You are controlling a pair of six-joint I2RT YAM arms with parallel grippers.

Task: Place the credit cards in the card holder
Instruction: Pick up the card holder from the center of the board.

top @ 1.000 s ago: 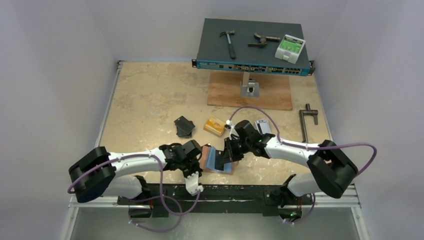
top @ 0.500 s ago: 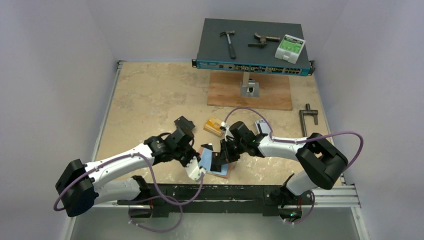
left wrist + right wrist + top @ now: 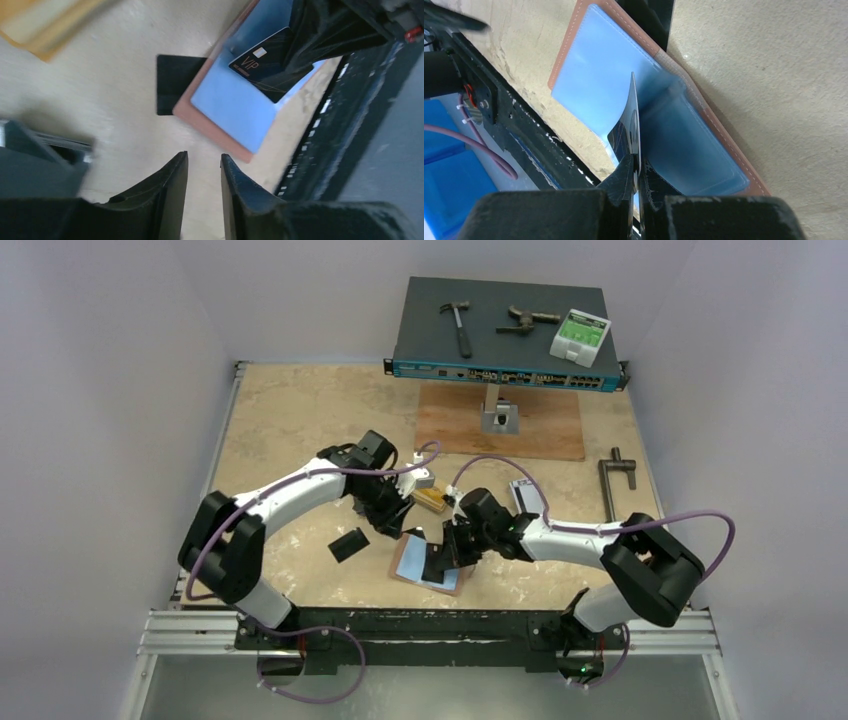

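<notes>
The card holder [image 3: 410, 565] is laid open on the table [image 3: 290, 420], low in the centre of the top view and close to the near rail. Its blue inner face is turned upward and is framed by a salmon-pink rim.

The right gripper [image 3: 441, 561] is positioned over the right part of the holder. Its jaws are closed on a held black card [image 3: 633, 117], which is gripped at one end. In the right wrist view this card is seen edge-on, with its far end over the fold of the blue lining. Whether that end is inside a slot cannot be told. In the left wrist view the lettering "VIP" is shown on its face.

The left gripper [image 3: 388, 524] is located just above and left of the holder, apart from it. Its jaws are parted by a narrow gap and nothing is held between them. Bare table is seen through the gap in the left wrist view.

A second black card [image 3: 175, 82] is laid flat with one end tucked beneath the holder's pink rim. A third black card [image 3: 348, 544] is laid alone to the left of the holder, apart from it. The orange-gold cards [image 3: 432, 500] are placed just above the holder. The silver-grey cards [image 3: 527, 494] are found to the upper right, beside the right arm.
</notes>
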